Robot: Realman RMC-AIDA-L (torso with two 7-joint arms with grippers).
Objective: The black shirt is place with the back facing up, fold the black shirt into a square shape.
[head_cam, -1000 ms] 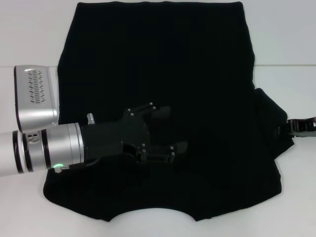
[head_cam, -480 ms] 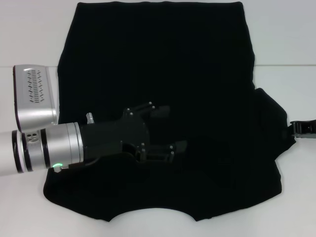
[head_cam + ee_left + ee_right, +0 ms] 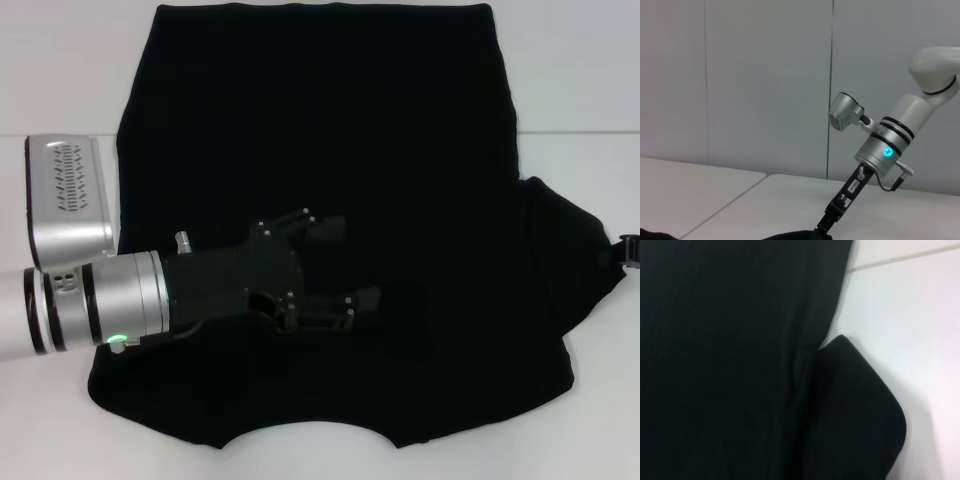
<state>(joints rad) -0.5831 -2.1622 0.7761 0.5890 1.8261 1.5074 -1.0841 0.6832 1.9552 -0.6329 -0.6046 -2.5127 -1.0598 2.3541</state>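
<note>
The black shirt (image 3: 320, 130) lies flat on the white table, plain side up, hem far and collar near. My left gripper (image 3: 352, 262) is open and is held well above the shirt's middle, not touching the cloth. My right gripper (image 3: 630, 250) is at the picture's right edge, shut on the tip of the right sleeve (image 3: 565, 255), which is drawn outward. In the left wrist view the right gripper (image 3: 826, 227) meets the black cloth (image 3: 790, 236). The right wrist view shows the sleeve (image 3: 860, 410) beside the shirt body (image 3: 730, 340).
The white table (image 3: 590, 80) shows around the shirt, with a seam line across it (image 3: 580, 133). My left arm's silver wrist and camera housing (image 3: 70, 195) lie over the shirt's left edge. A grey wall (image 3: 740, 75) stands behind.
My right gripper has moved to the right, almost out of the head view, pulling the right sleeve out flatter and farther from the body. The left arm has not moved.
</note>
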